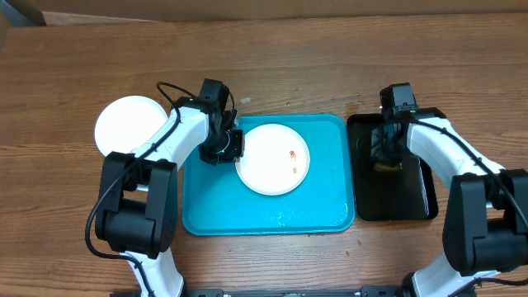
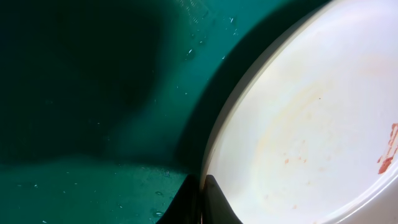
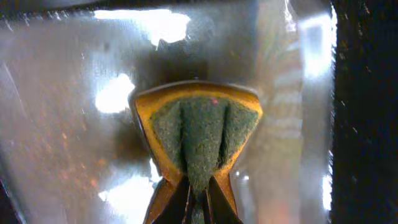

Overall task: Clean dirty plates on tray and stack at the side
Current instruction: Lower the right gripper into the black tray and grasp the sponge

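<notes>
Plate [image 1: 273,158] in tray [image 1: 330,194], rim pinched by left gripper [image 1: 234,148]; right gripper [image 3: 198,194] pinches sponge [image 3: 199,134].

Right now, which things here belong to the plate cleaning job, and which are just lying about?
Job: smeared white plate, turquoise tray under it, second white plate left of the tray, yellow and green sponge.
Just about: black tray under the sponge, wooden table.

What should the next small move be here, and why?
Probably lift the right tool, shut on the sponge, out of the black tray and toward the plate. The left tool already pinches the plate's rim, and a red smear shows on it.
</notes>
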Robot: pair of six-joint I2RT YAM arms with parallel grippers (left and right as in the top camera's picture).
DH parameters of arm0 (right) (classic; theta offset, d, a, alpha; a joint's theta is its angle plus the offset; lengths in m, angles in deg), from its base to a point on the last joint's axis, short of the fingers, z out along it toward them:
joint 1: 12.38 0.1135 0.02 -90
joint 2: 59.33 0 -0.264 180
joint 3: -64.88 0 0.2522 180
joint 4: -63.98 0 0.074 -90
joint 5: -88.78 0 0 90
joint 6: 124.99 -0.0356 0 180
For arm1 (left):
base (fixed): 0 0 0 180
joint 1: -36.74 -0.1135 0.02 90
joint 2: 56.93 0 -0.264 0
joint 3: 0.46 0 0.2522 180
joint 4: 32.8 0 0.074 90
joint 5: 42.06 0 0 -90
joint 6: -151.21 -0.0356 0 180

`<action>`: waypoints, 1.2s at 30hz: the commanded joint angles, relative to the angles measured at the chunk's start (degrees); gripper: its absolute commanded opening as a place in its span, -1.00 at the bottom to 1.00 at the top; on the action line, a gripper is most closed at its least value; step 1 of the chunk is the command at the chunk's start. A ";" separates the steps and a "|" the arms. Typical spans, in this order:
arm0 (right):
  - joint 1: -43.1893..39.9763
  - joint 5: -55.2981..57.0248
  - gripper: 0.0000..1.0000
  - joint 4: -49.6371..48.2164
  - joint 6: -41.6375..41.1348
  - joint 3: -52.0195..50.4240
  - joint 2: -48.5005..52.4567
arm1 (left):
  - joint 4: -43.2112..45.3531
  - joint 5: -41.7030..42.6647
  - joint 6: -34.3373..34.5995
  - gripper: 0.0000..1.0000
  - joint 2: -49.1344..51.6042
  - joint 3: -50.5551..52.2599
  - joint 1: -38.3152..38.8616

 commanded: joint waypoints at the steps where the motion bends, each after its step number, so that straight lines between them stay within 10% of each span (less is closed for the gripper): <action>1: -0.09 1.73 -0.92 1.11 0.55 3.85 -2.21 | -0.07 -0.39 0.04 -0.88 -1.38 0.37 0.17; 6: -0.04 1.73 -0.92 3.54 0.81 6.36 -3.78 | 1.42 -0.42 2.78 -0.43 -1.38 0.37 0.17; 10: -0.04 1.70 -0.92 6.36 0.79 6.23 -3.78 | 1.46 -0.37 2.80 -0.91 -1.38 0.37 0.17; 17: -0.04 2.16 -0.92 8.68 0.83 6.19 -3.80 | -2.38 -0.39 6.97 -0.91 -1.38 0.37 0.39; 22: -0.04 2.89 -0.92 9.55 2.10 6.86 -3.80 | -0.76 -0.79 6.80 -0.50 -1.38 0.35 0.33; 27: -0.04 2.82 -0.93 11.06 2.08 8.87 -3.80 | -0.70 -0.61 6.40 -0.91 -1.38 0.35 0.33; 36: 0.02 3.87 -0.93 12.87 3.06 9.55 -3.80 | -1.49 -0.68 6.64 -0.92 -1.38 0.35 1.31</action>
